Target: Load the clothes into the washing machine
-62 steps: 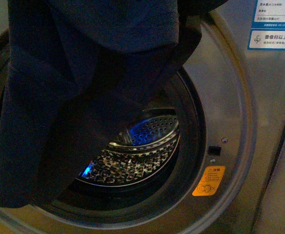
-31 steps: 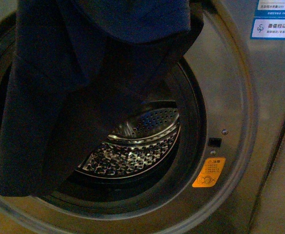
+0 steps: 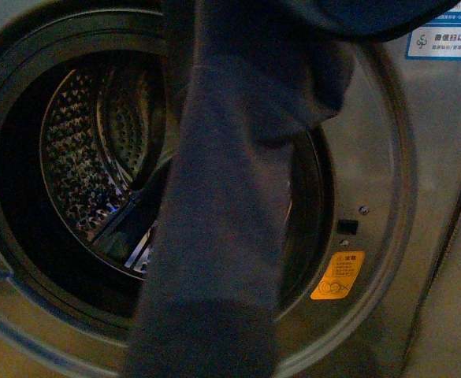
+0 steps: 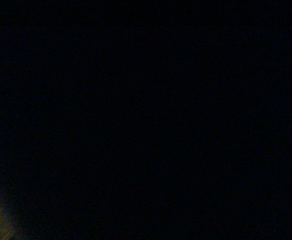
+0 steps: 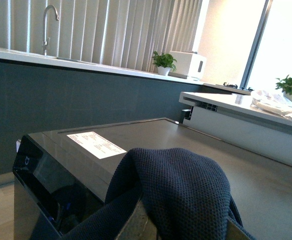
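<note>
Right gripper is buried under the navy clothes [image 5: 180,185] in its wrist view, so whether it is clamped cannot be told (the left wrist view is dark). Seen from the front, the clothes hang across the washing machine [image 3: 380,157] porthole, cuff below the rim, outside. The fabric probably needs carrying deep past the door seal before release. The drum [image 3: 80,157] shows nothing inside.

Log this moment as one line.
stage: loading | navy garment: sleeve hanging across washing machine porthole, cuff outside drum | left wrist view: dark
</note>
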